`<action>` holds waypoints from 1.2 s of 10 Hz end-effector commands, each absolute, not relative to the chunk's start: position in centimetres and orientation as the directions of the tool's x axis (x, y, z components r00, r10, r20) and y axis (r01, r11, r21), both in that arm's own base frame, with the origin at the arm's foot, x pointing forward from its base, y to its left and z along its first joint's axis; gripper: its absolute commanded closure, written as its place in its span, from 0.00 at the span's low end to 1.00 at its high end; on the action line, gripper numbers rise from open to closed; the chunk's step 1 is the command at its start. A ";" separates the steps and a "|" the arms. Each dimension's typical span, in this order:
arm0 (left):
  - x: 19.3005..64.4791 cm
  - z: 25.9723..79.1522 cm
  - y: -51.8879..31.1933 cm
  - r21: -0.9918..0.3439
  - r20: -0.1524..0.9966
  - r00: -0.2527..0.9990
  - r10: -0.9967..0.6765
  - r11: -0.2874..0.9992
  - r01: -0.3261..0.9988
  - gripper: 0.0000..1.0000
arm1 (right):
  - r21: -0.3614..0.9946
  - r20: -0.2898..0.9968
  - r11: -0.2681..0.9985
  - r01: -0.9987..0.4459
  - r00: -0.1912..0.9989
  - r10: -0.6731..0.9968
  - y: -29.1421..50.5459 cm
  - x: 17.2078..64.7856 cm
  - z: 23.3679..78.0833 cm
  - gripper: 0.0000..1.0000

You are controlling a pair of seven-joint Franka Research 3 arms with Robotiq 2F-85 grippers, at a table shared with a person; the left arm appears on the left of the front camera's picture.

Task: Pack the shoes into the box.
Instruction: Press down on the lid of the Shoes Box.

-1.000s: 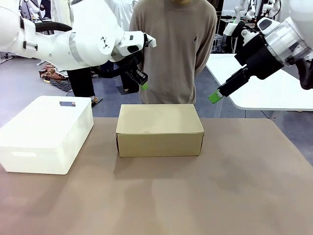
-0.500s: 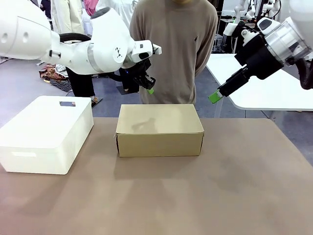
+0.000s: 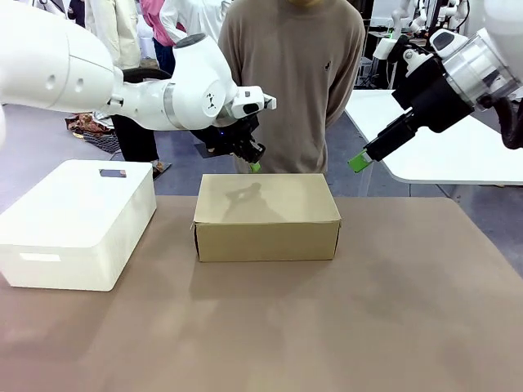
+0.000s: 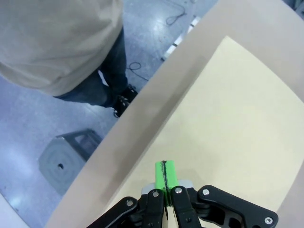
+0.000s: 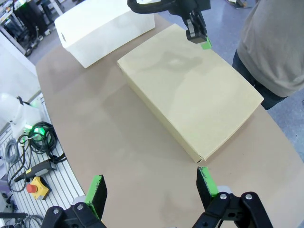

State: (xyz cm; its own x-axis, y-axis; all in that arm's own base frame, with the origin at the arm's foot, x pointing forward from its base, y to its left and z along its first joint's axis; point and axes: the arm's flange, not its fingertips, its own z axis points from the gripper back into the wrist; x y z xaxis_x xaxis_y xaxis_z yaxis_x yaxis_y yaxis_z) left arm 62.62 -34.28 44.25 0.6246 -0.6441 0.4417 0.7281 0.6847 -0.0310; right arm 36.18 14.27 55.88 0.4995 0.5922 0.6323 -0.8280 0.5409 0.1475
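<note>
The tan cardboard box [image 3: 265, 215] stands closed on the table's middle, its lid flat; it also appears as box [image 5: 190, 90] and box [image 4: 228, 123]. The shoes are on the floor. My left gripper [image 3: 255, 166] hovers just above the box's far edge, fingers pressed together with nothing between them; in its wrist view the left gripper [image 4: 165, 173] shows green pads touching. My right gripper [image 3: 357, 162] hangs high at the right, off the table's far right corner; in the right wrist view the right gripper [image 5: 154, 187] stands wide open and empty.
A white rounded plastic box [image 3: 73, 222] sits at the table's left. A person [image 3: 290, 82] stands behind the far edge, hands behind the back. A white table [image 3: 441, 139] lies beyond at the right. Bare tabletop spreads in front.
My left arm has swung right and down, bringing its shut gripper from the box's far left to just over its far edge. The right arm has not moved.
</note>
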 end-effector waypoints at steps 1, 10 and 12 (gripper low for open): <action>63.4 44.4 -35.4 -0.051 0.397 0.642 -0.656 0.682 0.729 1.00 | 0.151 0.623 0.551 -0.821 0.512 0.592 14.2 36.1 55.8 0.00; 62.9 44.5 -35.7 -0.076 0.370 0.652 -0.661 0.678 0.731 1.00 | 0.151 0.623 0.551 -0.821 0.512 0.592 14.2 36.1 55.8 0.00; 61.5 46.8 -35.6 -0.052 0.383 0.635 -0.671 0.671 0.740 1.00 | 0.151 0.623 0.551 -0.821 0.512 0.592 14.2 36.1 55.8 0.00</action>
State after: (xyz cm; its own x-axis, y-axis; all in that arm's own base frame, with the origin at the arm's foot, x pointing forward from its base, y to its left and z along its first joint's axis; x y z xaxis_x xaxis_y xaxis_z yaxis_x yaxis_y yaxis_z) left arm 62.88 -36.00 45.92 0.6305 -0.6698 0.3923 0.7477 0.6598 -0.0752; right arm 36.18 14.27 55.88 0.4996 0.5923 0.6321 -0.8280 0.5409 0.1476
